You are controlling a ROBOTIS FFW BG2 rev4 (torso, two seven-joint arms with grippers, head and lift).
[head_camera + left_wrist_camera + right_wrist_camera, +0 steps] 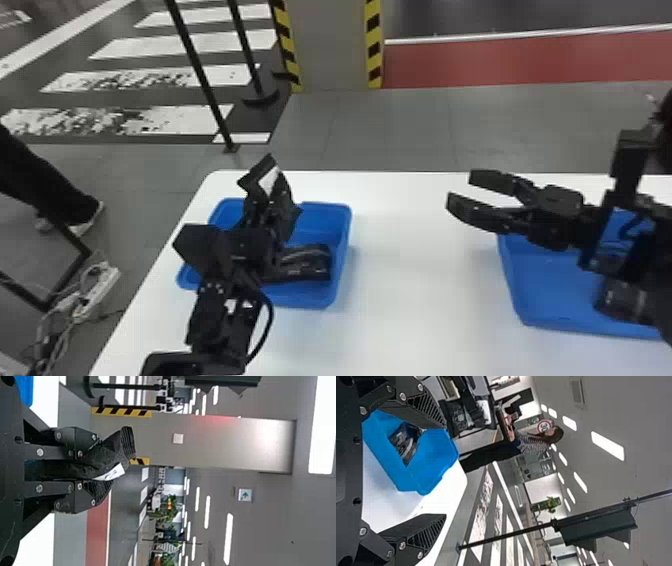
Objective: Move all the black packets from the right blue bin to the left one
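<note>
My left hand pinched a black packet over the left blue bin; right of that bin, my right hand was spread apart.

Indoor hall with crosswalk and hazard-striped pillar

Between the left bin and the right bin, the worktop gives a broad way. The left gripper, with its packet, obstructs the left bin from above; its right side is more open. The right gripper blocks the far part of the way.
</note>
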